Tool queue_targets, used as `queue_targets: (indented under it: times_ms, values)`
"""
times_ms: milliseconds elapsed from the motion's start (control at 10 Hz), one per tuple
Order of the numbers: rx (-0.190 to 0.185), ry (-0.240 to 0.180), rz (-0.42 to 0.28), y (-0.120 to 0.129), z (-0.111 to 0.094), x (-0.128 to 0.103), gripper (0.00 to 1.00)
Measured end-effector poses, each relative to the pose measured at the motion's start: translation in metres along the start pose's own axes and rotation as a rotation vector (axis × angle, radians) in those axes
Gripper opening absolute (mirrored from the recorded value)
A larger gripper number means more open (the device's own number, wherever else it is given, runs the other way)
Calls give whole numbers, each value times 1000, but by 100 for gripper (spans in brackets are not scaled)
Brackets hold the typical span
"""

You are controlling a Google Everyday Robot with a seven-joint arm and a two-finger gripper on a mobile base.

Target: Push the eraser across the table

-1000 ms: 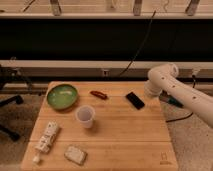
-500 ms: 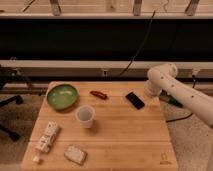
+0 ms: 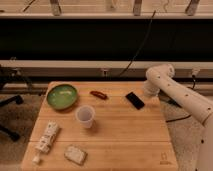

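The eraser (image 3: 134, 100) is a small flat black block lying at an angle on the light wooden table (image 3: 125, 135), near its far right corner. My white arm reaches in from the right and bends down over that corner. The gripper (image 3: 148, 92) hangs at the end of it, just right of the eraser and close to the table's far edge. It is shut and holds nothing. It does not touch the eraser.
A green bowl (image 3: 62, 96) sits at the far left, and a small red-brown oblong thing (image 3: 98, 94) lies beside it. A clear cup (image 3: 85, 116) stands mid-table. A long white object (image 3: 46, 137) and a grey-white block (image 3: 75, 154) lie front left.
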Motion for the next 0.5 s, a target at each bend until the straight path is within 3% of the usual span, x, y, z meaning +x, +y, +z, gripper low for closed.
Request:
queue_targets:
  times_ms: [500]
  values:
    - [-1,1,-6,-27,32,0,2]
